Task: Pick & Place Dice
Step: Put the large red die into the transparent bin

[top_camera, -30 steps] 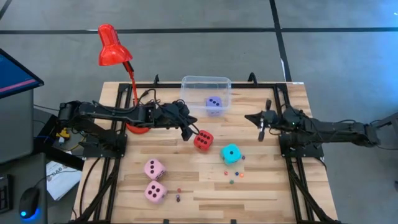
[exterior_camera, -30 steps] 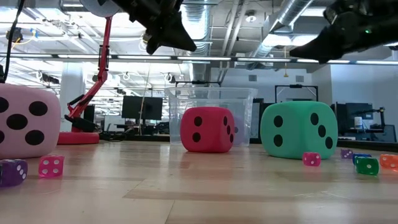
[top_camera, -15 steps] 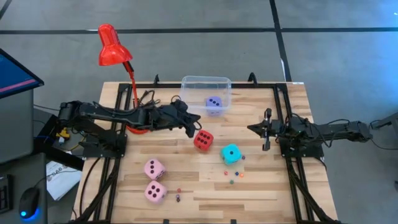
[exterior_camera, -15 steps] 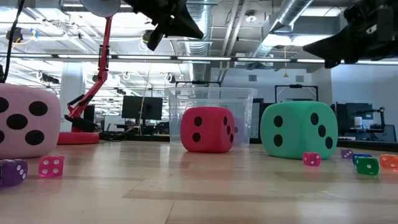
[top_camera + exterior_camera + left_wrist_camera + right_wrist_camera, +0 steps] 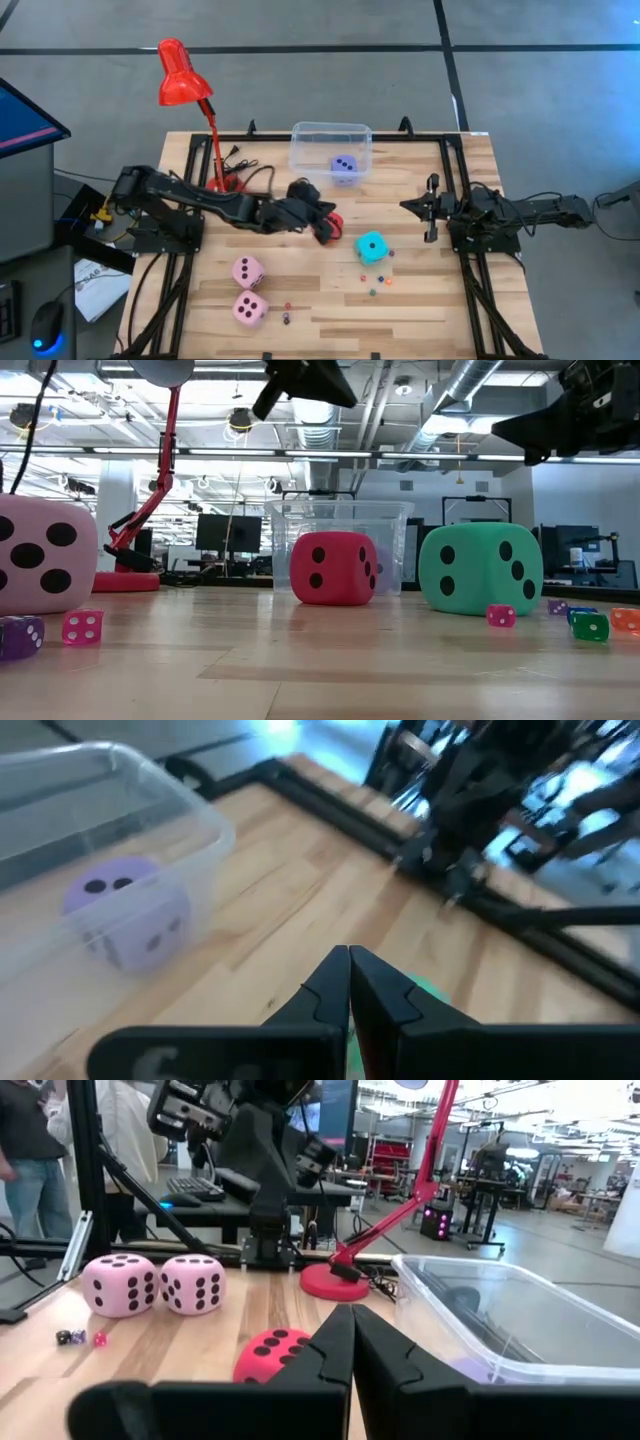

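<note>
My left gripper is shut and empty, hovering well above the red die, which rests on the table mid-way across; the low view shows the gripper high over that die. The lavender die lies in the clear bin at the far edge. The cyan die sits to the right of the red one. Two pink dice rest near the front left. My right gripper waits shut and empty at the right side.
A red desk lamp stands at the far left, its base on the table. Several tiny dice lie scattered near the front. Black frame rails run along both sides. People stand beyond the table.
My left gripper has shifted a little toward the table's right and near edges, from just beside the red die to over it, rolling as it went and staying shut. My right arm has folded back a little toward the right edge, then kept still. No die has moved.
</note>
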Robot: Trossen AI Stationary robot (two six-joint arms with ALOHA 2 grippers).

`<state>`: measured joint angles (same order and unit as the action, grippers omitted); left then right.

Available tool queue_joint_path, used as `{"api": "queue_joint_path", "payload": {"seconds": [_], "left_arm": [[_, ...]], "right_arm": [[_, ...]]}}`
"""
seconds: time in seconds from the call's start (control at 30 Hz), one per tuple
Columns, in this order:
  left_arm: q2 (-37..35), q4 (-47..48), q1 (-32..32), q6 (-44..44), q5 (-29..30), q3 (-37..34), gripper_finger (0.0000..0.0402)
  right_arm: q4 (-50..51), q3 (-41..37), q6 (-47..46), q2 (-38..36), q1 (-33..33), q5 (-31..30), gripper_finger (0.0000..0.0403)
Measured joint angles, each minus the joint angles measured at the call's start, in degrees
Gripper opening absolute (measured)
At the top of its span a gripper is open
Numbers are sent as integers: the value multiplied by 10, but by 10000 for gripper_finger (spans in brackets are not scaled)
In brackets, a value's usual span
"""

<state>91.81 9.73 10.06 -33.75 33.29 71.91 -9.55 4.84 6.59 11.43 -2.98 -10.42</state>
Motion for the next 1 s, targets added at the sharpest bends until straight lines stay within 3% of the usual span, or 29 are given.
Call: {"api": "queue_joint_path", "payload": {"seconds": [0.7,0.83,1.0], "left_arm": [[175,387,-8,-120,6,307,0],[187,442,-17,-154,-23,316,0],[196,469,-40,-166,-120,315,0]], "right_arm": [[10,0,9,0,1,-1,0],[12,0,10,0,1,-1,0],[13,0,13,0,1,-1,0]]}}
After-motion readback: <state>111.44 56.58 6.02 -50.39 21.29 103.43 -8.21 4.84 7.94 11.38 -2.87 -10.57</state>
